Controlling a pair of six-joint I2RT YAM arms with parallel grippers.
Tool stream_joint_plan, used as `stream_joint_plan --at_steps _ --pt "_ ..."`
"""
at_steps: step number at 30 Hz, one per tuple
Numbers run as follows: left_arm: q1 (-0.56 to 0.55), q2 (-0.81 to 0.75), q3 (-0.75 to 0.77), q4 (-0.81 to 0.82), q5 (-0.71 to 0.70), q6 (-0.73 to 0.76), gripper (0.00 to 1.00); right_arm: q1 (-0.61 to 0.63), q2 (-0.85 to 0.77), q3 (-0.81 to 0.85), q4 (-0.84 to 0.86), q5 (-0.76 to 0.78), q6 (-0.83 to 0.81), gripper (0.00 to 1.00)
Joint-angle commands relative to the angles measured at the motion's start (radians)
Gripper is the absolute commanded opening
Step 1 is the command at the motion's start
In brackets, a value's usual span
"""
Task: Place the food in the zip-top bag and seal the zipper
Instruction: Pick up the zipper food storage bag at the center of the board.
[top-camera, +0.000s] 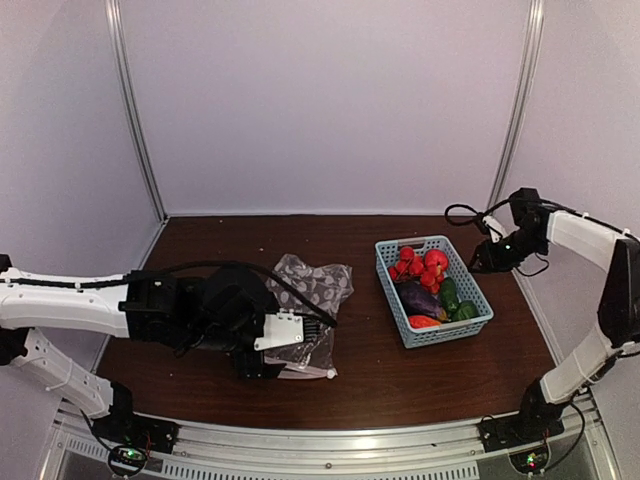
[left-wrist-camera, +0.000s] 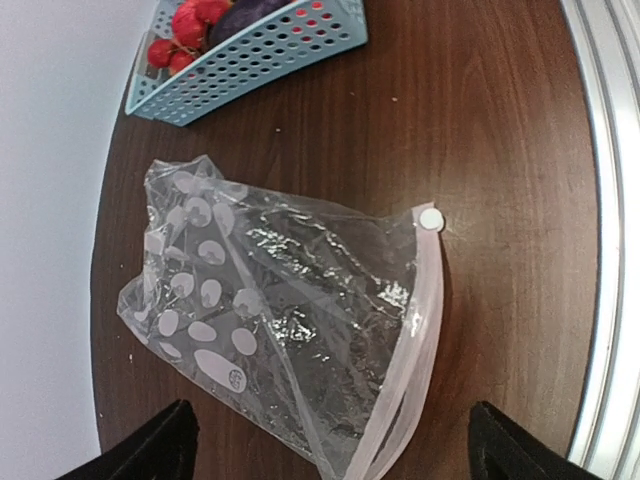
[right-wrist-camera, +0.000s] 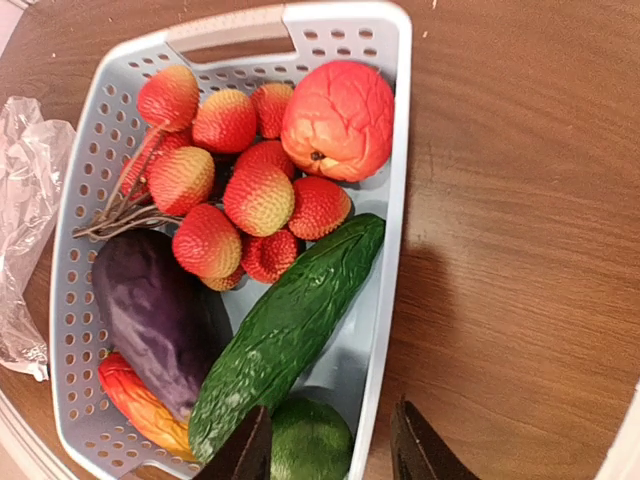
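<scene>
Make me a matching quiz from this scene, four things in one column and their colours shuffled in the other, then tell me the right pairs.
Things:
1. eggplant
2. cucumber
3. basket
4. zip-top bag

Colours:
A. clear with white dots
B. dark purple
C. light blue
D. green

Right pairs: 1-B, 2-D, 3-C, 4-A.
</scene>
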Motion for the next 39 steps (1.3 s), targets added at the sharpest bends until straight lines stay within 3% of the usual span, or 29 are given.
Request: stream_joint_plan --at_steps 1,4,8,9,17,24,32,39 --pt "-0.065 0.078 0.028 -0.021 -0.117 0.093 0.88 -0.004 -0.208 -0.084 0.008 0.08 -0.087 0.43" --pt "-0.091 0.14 0.017 -0.02 -0.171 0.132 0.72 -0.004 -0.332 -0.177 0.061 0.033 -0.115 0.44" --pt "-0.097 0.225 0.012 -0.018 -0.214 0.157 0.36 -0.004 -0.445 -0.29 0.15 -0.044 -0.12 0.45" --pt "-0.097 0.242 0.014 -0.013 -0.226 0.158 0.33 -0.004 -0.459 -0.303 0.158 -0.057 -0.126 0.45" --pt "-0.097 0.331 0.014 0.019 -0.243 0.132 0.51 -0.004 -0.461 -0.322 0.17 -0.091 -0.112 0.46" --pt "-0.097 0.407 0.014 0.056 -0.293 0.115 0.52 -0.004 -0.434 -0.319 0.165 -0.099 -0.12 0.46" --pt "-0.097 0.448 -0.012 0.201 -0.459 0.155 0.32 -0.004 -0.443 -0.324 0.166 -0.098 -0.124 0.46" --pt "-0.097 0.442 0.012 0.213 -0.508 0.137 0.05 -0.004 -0.447 -0.32 0.163 -0.108 -0.13 0.46"
